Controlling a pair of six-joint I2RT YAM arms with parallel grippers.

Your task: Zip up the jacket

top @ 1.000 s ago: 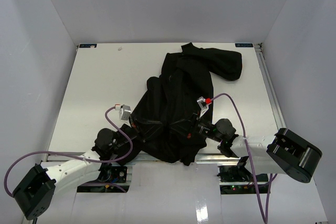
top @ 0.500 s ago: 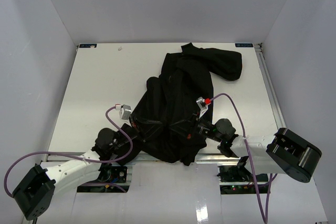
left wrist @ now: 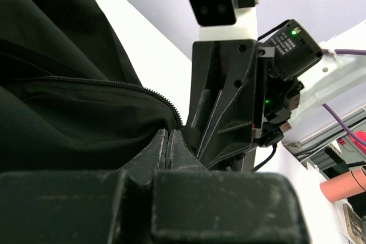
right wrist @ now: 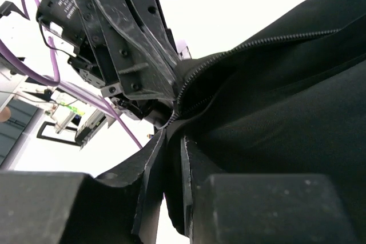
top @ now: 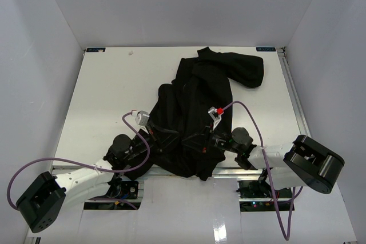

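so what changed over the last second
The left end effector slid right and the right end effector slid left, closing in on each other at the jacket's lower front. The left one keeps its pinch on the zipper edge; the jacket lies as before.

From above, the tips of the left gripper (top: 167, 136) and right gripper (top: 191, 142) are close together over the jacket (top: 200, 95). The slider of the zipper (left wrist: 103, 81) cannot be made out.

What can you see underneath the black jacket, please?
Only the white table shows around the jacket, whose near hem hangs past the table's front edge. Anything lying beneath the fabric is covered and cannot be seen.
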